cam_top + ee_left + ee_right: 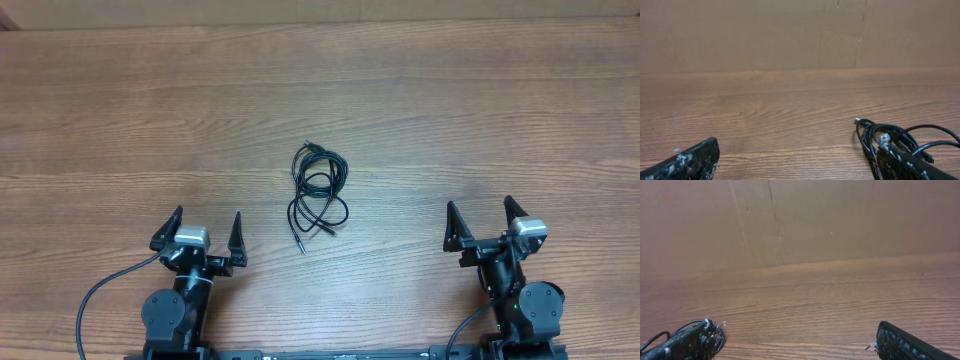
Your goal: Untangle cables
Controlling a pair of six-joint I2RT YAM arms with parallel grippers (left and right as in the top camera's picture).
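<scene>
My left hand (208, 222) is raised over the near side of the table (120, 120), spread wide and holding nothing. To its right, near the table's middle, the cables (318, 182) lie in one loose bunch of loops, touching neither hand. My right hand (480, 212) is also wide and empty, well apart from them.

One bunch of cables (318, 195), two grippers.
The bunch lies ahead, between left gripper (208, 213) and right gripper (479, 203), two fingers each; strand count unclear.
</scene>
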